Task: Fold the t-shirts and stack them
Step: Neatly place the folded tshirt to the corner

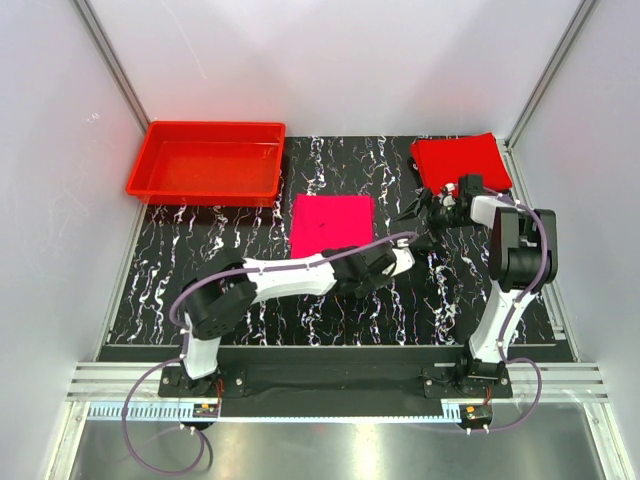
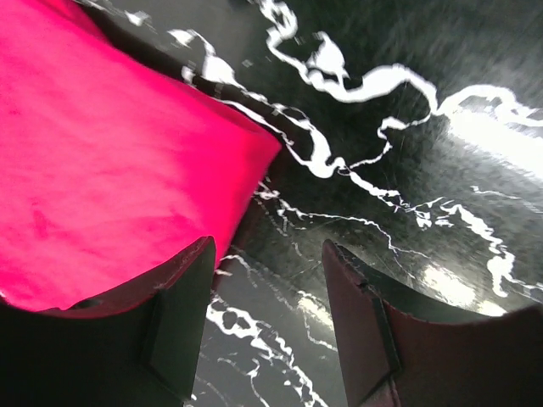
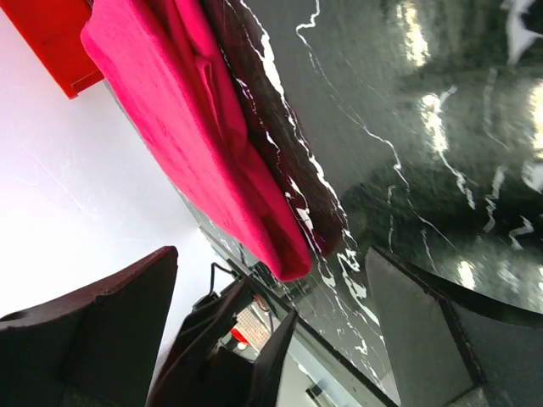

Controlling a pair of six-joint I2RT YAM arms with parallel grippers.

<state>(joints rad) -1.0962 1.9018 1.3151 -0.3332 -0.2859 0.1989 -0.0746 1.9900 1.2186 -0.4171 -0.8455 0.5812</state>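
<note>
- Pink t-shirt (image 1: 331,224): folded to a flat rectangle, mid worktop (image 1: 200,290); probably to go on top of the red one.
- Red t-shirt (image 1: 460,160): folded, far right corner, well apart from the pink one. Stacking not yet done.
- Left gripper (image 2: 267,254): jaws apart, empty, just beside the pink t-shirt's near right corner.
- Right gripper (image 1: 415,212): jaws wide, empty, between the two t-shirts; likely placed to grasp the pink one.

Pink t-shirt (image 2: 102,170) cut off by left wrist view's edge; red t-shirt (image 1: 455,158) partly behind right arm (image 1: 520,250).
</note>
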